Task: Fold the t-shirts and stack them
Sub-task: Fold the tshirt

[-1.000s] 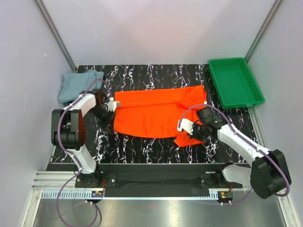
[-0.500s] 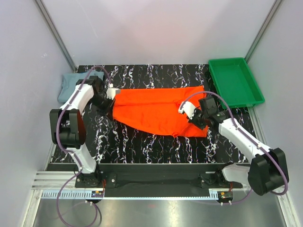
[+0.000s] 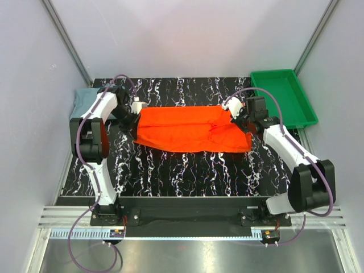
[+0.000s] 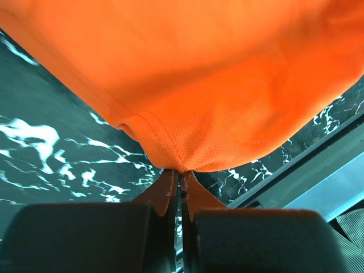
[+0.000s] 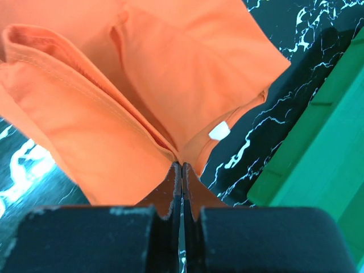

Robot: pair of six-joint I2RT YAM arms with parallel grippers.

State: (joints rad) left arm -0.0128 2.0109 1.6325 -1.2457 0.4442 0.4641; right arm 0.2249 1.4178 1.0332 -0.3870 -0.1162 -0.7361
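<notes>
The orange-red t-shirt (image 3: 190,129) lies folded lengthwise into a long band across the middle of the black marbled table (image 3: 187,170). My left gripper (image 3: 135,118) is shut on its left end, the cloth bunching at the tips (image 4: 180,170). At the band's right end my right gripper (image 3: 238,117) is shut on several layers of the t-shirt (image 5: 114,96), pinched at the tips (image 5: 181,164). A white label (image 5: 219,131) shows near that fold. The grey-blue t-shirt (image 3: 85,98) lies folded at the back left corner, partly hidden behind the left arm.
A green plastic tray (image 3: 282,98) stands at the back right, its edge (image 5: 318,148) close beside the right gripper. Grey walls close in the table at the back and on both sides. A metal rail (image 4: 318,170) runs along the table's edge.
Both grippers carried the shirt's near edge away from the arm bases toward the back. The shirt went from a wide spread to a narrower band, and its hanging lower right part is folded in.
</notes>
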